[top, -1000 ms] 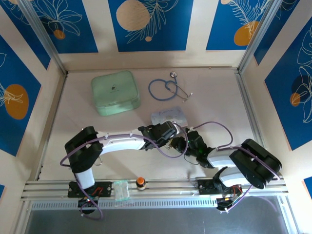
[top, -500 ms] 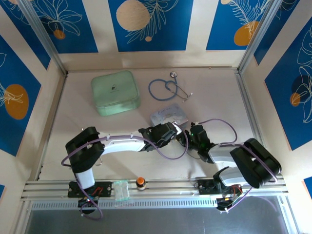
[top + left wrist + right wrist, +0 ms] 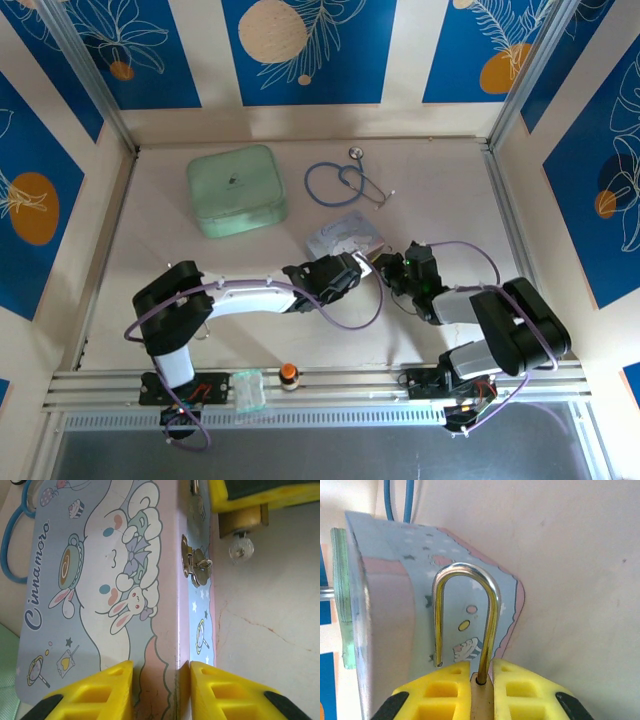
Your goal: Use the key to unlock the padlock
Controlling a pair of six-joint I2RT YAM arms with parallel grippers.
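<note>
Right claw (image 3: 481, 672): clamped on the padlock (image 3: 480, 702), shackle (image 3: 465, 568) pointing away from me, just beside the cartoon tin (image 3: 110, 580). The key (image 3: 240, 549) sticks out of the padlock's brass body. Left claw (image 3: 160, 675): my fingers are closed on the tin's corner edge.

Your top camera sits above and behind the arm bases, looking down wide over the whole table (image 3: 450, 200). Your left wrist camera looks out past the left claw (image 3: 160, 672), very close, tin (image 3: 115, 580) straight ahead. Your right wrist camera sights past the right claw (image 3: 480, 672), tight on the padlock (image 3: 492, 615), tin just beyond. All three share that tin.
</note>
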